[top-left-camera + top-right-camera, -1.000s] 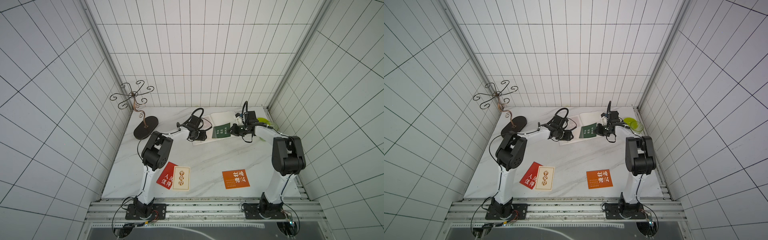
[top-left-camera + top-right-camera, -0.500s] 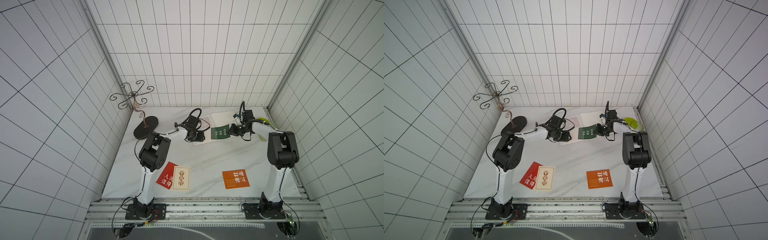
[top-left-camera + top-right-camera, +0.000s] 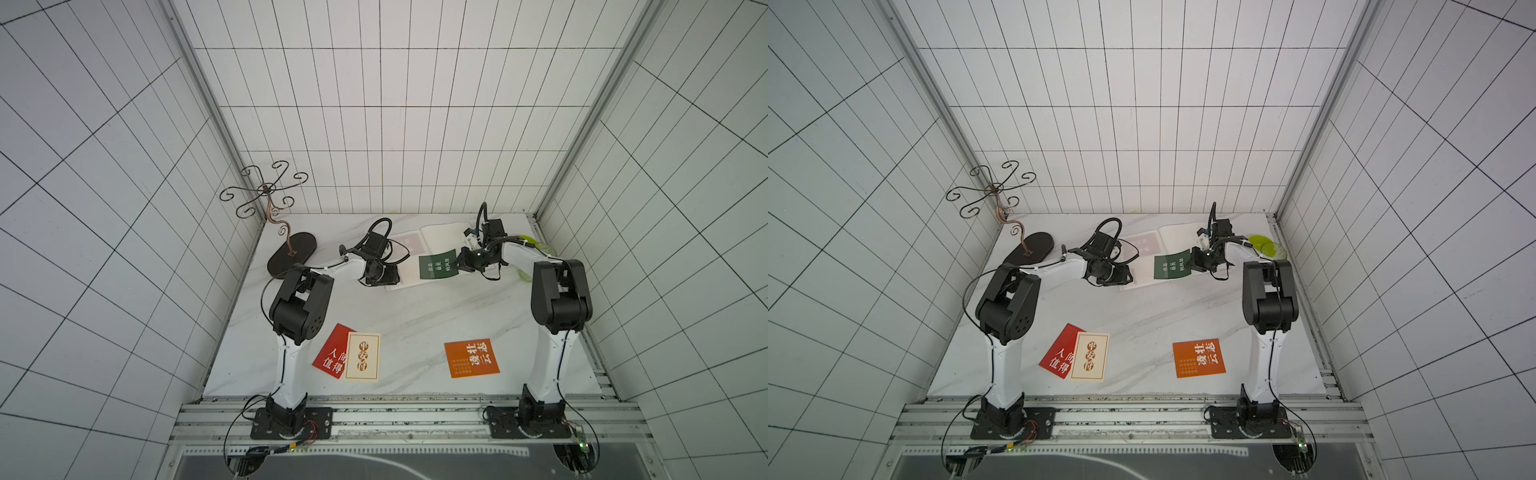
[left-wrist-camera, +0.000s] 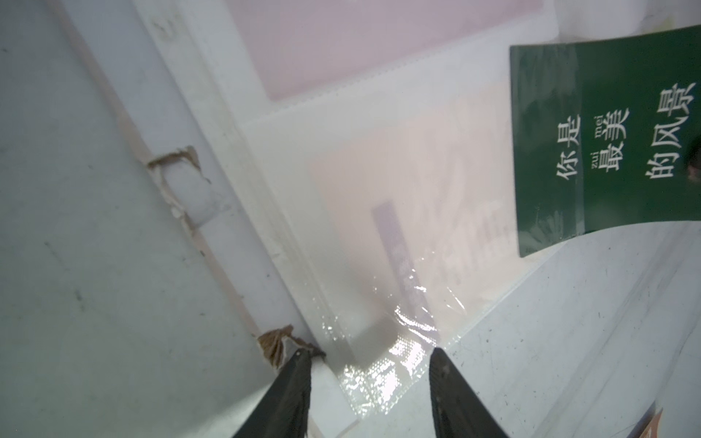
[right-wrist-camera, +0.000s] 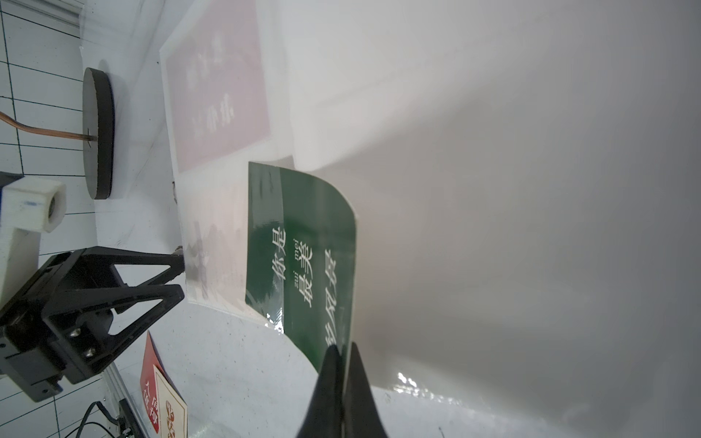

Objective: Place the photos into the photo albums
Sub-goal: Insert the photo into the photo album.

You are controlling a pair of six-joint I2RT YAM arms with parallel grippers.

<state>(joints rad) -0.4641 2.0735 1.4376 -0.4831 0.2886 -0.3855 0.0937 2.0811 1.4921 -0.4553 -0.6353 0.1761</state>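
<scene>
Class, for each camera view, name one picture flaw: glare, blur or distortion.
In both top views, the white tiled walls fan outward, wide-angle distortion; left wrist, glare streaks the clear plastic sleeve; right wrist, the white album page nearby blurs grey, the dark green card sharp.

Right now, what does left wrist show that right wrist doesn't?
Left wrist only: a close look down between the left gripper's open jaws, with the clear sleeve's crinkled corner lying in the gap.
Right wrist only: the right gripper shut on the edge of the bowed green card; the stand base; the cream card overlapping the red card.
Both: the green card with one end under the sleeve, and the album's pink page.
</scene>
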